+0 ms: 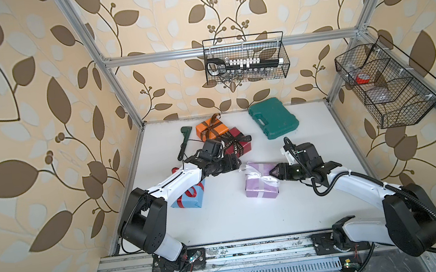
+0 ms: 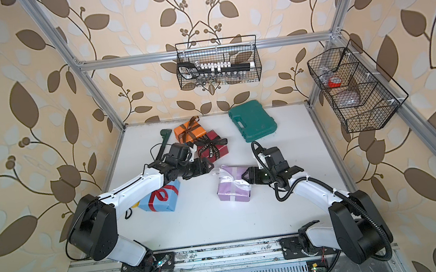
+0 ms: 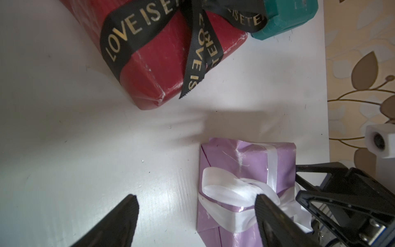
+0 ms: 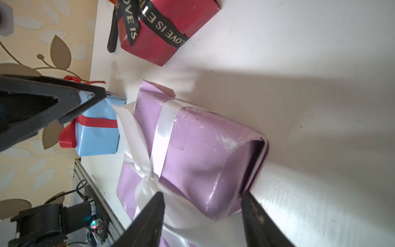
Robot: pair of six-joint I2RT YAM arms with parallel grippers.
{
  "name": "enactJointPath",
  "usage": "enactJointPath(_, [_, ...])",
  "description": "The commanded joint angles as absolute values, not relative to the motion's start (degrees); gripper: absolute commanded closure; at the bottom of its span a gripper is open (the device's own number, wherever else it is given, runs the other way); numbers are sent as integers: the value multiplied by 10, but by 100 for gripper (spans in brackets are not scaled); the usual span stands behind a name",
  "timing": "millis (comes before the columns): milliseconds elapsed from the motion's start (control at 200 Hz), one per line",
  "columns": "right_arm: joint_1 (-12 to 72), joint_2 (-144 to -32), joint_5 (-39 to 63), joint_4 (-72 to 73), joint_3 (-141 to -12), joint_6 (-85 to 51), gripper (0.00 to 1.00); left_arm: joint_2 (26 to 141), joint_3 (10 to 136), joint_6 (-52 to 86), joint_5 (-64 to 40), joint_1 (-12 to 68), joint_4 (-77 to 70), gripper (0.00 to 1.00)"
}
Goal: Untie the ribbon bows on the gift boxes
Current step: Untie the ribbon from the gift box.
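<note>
The lilac gift box lies mid-table with its white ribbon bow tied. My right gripper is at its right end, its jaws apart around a loop of the white bow and the box corner. My left gripper stands open at the box's far-left corner, one fingertip over the bow loop. Behind lie the dark red box with a black lettered bow and the orange box with a brown bow. The light blue box with a red bow sits under my left arm.
A green plastic tool case lies at the back right of the table. A dark green tool lies at the back left. Wire baskets hang on the back wall and right wall.
</note>
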State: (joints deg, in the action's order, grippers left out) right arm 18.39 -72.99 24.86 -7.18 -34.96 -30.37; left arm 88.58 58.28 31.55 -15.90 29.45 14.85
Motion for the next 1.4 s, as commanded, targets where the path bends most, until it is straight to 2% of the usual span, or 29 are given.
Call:
enactJointPath(0, [184,-733,274,-61,-336,-302,52,885,603,319,-167,301,149,13])
enactJointPath(100, [185,-727,276,-64,-333,-306,68,886,605,320,-168,304,150,13])
enactJointPath(225, [185,-711,283,-76,-334,-310,72,888,608,322,-169,309,150,13])
enactJointPath(380, [188,-695,301,-70,-320,-327,94,892,613,323,-169,312,153,13])
enactJointPath(425, [191,-694,307,-67,-316,-334,95,894,614,325,-169,313,153,13])
enactJointPath(570, [196,-684,318,-83,-312,-331,92,900,618,329,-172,316,152,13])
enactJointPath(600, [196,-682,320,-87,-311,-325,87,902,618,330,-173,317,152,13])
enactJointPath(730, [197,-679,322,-110,-310,-290,53,912,621,332,-179,324,151,13])
enactJointPath(850, [198,-684,323,-106,-308,-282,42,920,622,334,-183,333,150,14])
enactJointPath(965, [199,-694,292,-104,-311,-270,39,926,624,336,-183,340,150,14])
enactJointPath(1205, [198,-719,242,-85,-337,-276,40,931,635,332,-180,340,161,14])
enactJointPath(1355, [199,-729,246,-66,-346,-290,50,935,640,331,-182,341,165,14])
enactJointPath(1395, [198,-726,244,-64,-348,-290,56,935,640,331,-182,341,165,14])
